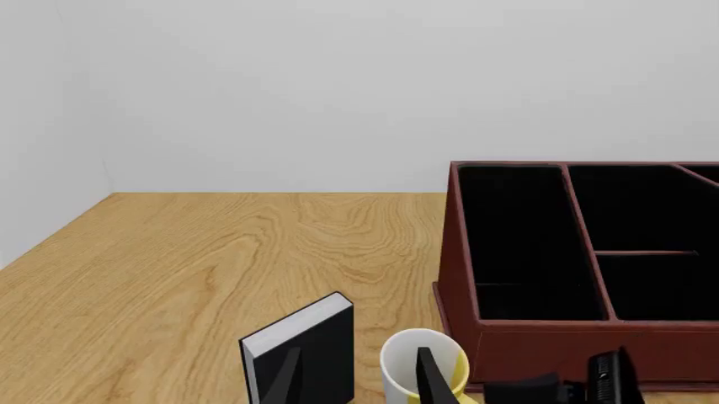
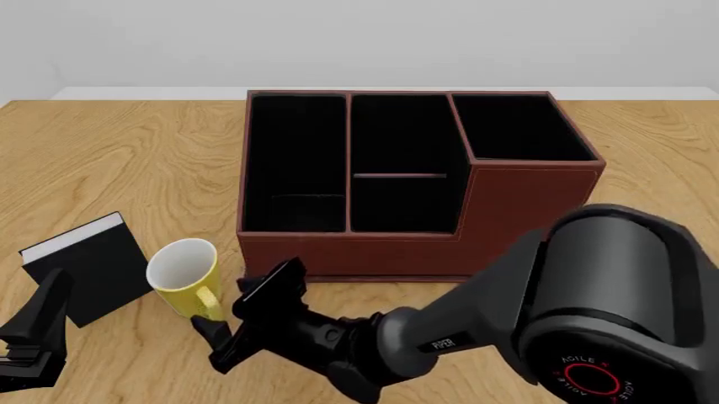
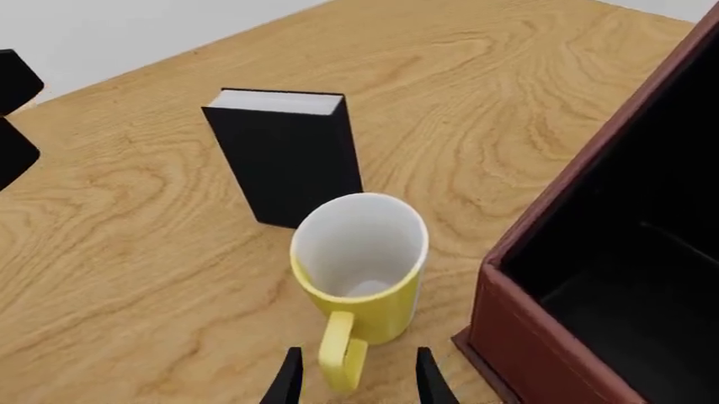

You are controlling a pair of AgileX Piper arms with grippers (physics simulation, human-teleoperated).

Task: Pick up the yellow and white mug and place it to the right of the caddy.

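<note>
- The yellow and white mug (image 2: pixel 184 269) stands upright on the desk (image 2: pixel 135 151), mouth up and white inside, with its loop handle pointing back toward me.
- My right pincer (image 3: pixel 354 380) has its two fingers spread a little, one on each side of that handle (not squeezing it as far as I can see).
- The caddy (image 2: pixel 405 252) is just beside the mug on its right side, reddish-brown with black compartments, and its far right corner section is taller.
- A black book (image 2: pixel 87 268) with white page edges stands just beside the mug on the other side.
- My left pincer (image 2: pixel 34 337) sits low at the near left, fingers apart with nothing in between.
</note>
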